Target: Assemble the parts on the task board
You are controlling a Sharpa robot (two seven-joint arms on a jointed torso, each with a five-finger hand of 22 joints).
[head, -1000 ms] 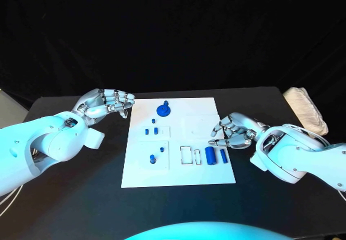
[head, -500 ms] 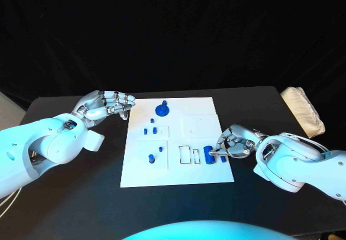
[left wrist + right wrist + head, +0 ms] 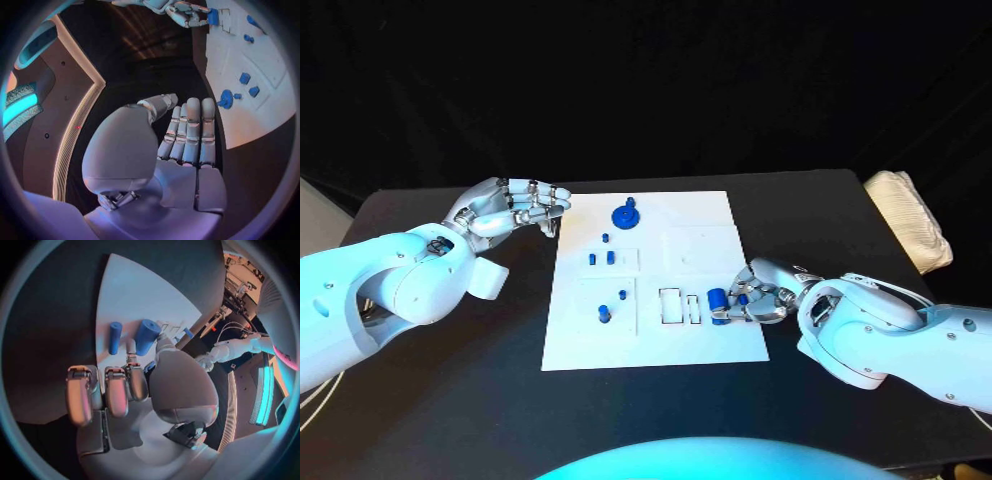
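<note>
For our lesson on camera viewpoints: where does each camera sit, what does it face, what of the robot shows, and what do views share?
Head view: looks down from the robot's head at the white task board; both arms enter.
Left wrist view: behind the left hand, facing the board's edge.
Right wrist view: behind the right hand, facing two blue cylindrical parts.
Shared: head and left wrist views both show the round blue knob part.

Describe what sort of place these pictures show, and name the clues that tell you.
Probably a robotics lab or test bench. A white task board with small blue parts lies on a black table against a black backdrop, and two white arms reach in, the right hand at a blue cylinder.
</note>
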